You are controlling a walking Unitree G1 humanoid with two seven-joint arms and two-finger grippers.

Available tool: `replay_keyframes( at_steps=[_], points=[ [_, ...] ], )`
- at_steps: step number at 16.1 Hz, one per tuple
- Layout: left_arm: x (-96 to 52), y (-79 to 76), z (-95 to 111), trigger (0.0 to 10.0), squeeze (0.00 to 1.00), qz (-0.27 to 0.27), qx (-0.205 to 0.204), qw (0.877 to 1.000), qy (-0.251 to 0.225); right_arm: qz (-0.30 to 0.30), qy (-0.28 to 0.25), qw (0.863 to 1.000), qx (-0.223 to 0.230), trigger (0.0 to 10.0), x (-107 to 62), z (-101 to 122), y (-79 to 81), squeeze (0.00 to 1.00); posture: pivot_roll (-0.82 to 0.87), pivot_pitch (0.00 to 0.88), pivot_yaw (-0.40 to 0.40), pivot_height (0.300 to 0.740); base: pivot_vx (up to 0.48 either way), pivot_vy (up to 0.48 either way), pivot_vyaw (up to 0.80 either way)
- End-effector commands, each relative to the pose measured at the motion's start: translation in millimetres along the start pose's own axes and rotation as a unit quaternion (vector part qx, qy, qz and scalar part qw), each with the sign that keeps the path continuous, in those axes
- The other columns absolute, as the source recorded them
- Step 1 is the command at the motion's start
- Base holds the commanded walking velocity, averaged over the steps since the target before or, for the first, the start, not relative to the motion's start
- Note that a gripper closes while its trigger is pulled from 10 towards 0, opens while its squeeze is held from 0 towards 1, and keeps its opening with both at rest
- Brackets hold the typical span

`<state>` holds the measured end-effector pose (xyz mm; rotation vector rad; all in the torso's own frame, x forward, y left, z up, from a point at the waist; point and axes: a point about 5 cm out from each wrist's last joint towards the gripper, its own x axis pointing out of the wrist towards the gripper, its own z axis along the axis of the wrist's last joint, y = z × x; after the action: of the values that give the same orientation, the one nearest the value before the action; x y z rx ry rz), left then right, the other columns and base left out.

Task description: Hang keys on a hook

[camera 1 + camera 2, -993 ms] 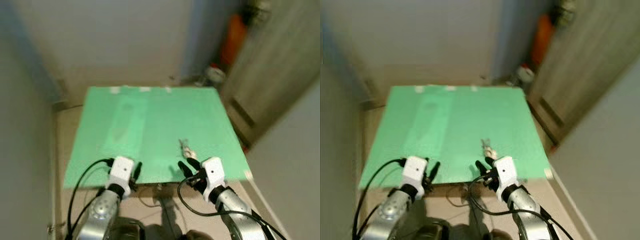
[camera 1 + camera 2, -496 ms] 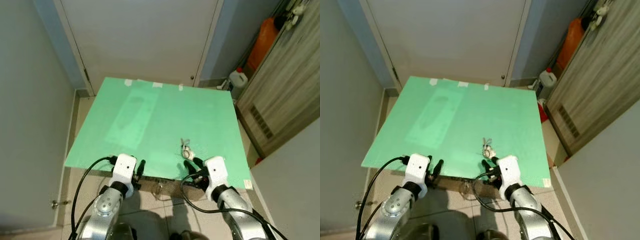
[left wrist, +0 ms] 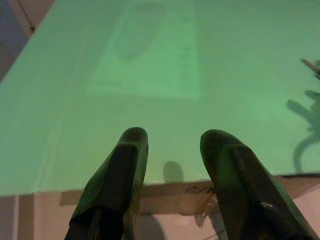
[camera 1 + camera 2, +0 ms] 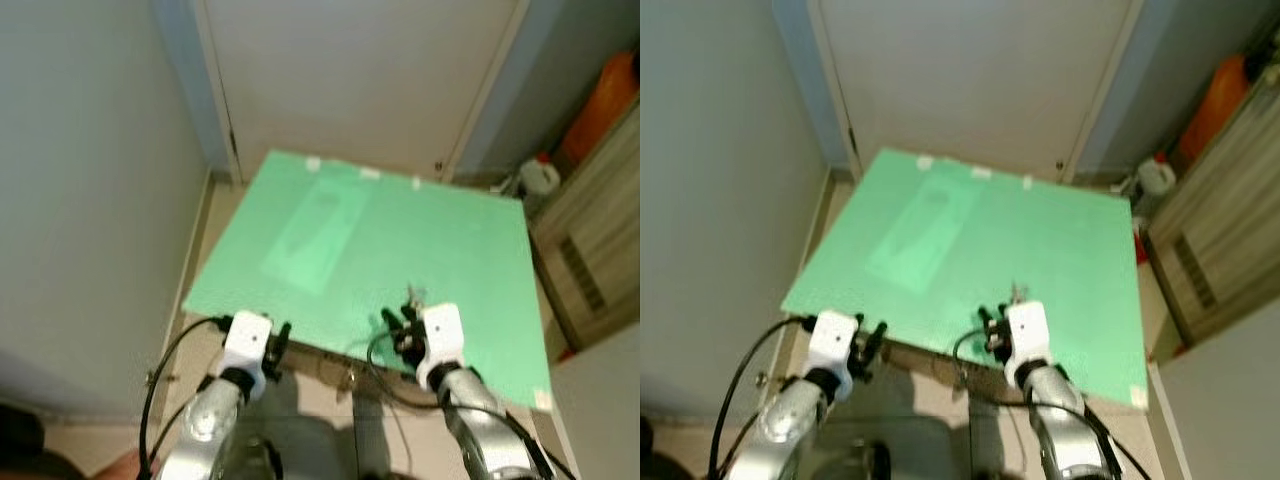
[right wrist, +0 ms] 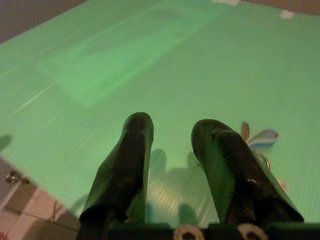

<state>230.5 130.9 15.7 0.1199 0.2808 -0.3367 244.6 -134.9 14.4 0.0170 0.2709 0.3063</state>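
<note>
Right claw [image 4: 992, 328] hovers low over the near edge of the green worktop [image 4: 940, 240], its two black fingers [image 5: 131, 160] parted a little with nothing between them. The keys [image 5: 257, 145] lie flat on the worktop just beyond that claw and slightly off to one side of its fingers, touching neither. The left claw [image 4: 872, 340] hangs at the worktop's near edge, well apart from the keys, also parted and empty.

To pick them up cleanly, I'd say the right claw should shift sideways until the bunch sits between its fingers, then drop until the tips brush the worktop before closing. The bunch looks small and flat, so a shallow pinch could slip.

Its long axis seems to run away from the robot toward the worktop's far edge, though blur hides which end leads.
</note>
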Motion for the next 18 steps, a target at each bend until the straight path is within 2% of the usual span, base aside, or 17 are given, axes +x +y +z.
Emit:
replay_keyframes(
  at_steps=[1, 3, 6, 9, 13, 17, 18],
  points=[
    [0.8, -2.9, 3.6, 10.0, 0.0, -0.009, -0.002, 1.0, -0.007, -0.013, 0.012, 1.0, 0.009, 10.0, -3.1, -5.4, -4.7, 0.0, 0.08, 0.123, -0.006, 0.74, 0.0, 0.0, 0.0],
    [0.2, -3.4, 4.9, 10.0, 0.0, -0.017, 0.007, 1.0, -0.009, -0.016, 0.003, 1.0, 0.015, 10.0, -3.9, -2.9, -5.4, 0.0, 0.08, 0.126, -0.003, 0.74, 0.0, 0.0, 0.0],
    [-1.3, -3.8, 3.8, 10.0, 0.0, -0.021, 0.017, 1.0, -0.006, -0.018, -0.002, 1.0, -0.001, 10.0, -2.2, 0.8, -4.8, 0.0, 0.08, 0.128, -0.003, 0.74, 0.0, -0.398, 0.0],
    [0.8, -1.8, 5.9, 10.0, 0.0, -0.003, 0.001, 1.0, -0.009, -0.032, 0.004, 0.998, -0.06, 10.0, 1.1, 4.3, -8.4, 0.0, 0.08, 0.132, -0.006, 0.74, 0.0, -0.14, 0.0],
    [-1.7, -5.3, 4.2, 10.0, 0.0, -0.003, 0.001, 1.0, -0.006, -0.035, -0.015, 0.993, -0.109, 10.0, 20.8, 22.1, -4.8, 0.0, 0.08, 0.144, -0.008, 0.74, 0.0, 0.0, 0.0],
    [-4.1, -3.1, 3.7, 10.0, 0.0, 0.007, 0.0, 1.0, -0.005, -0.02, -0.02, 0.993, -0.114, 10.0, 30.7, 26.7, 1.2, 0.0, 0.09, 0.158, -0.013, 0.74, 0.0, 0.0, 0.0],
    [-5.2, -4.1, 3.8, 10.0, 0.0, 0.008, -0.001, 1.0, -0.005, -0.004, -0.019, 0.992, -0.122, 10.0, 36.7, 27.7, 8.6, 0.62, 0.09, 0.168, -0.011, 0.74, 0.0, 0.0, 0.0]
  ],
)
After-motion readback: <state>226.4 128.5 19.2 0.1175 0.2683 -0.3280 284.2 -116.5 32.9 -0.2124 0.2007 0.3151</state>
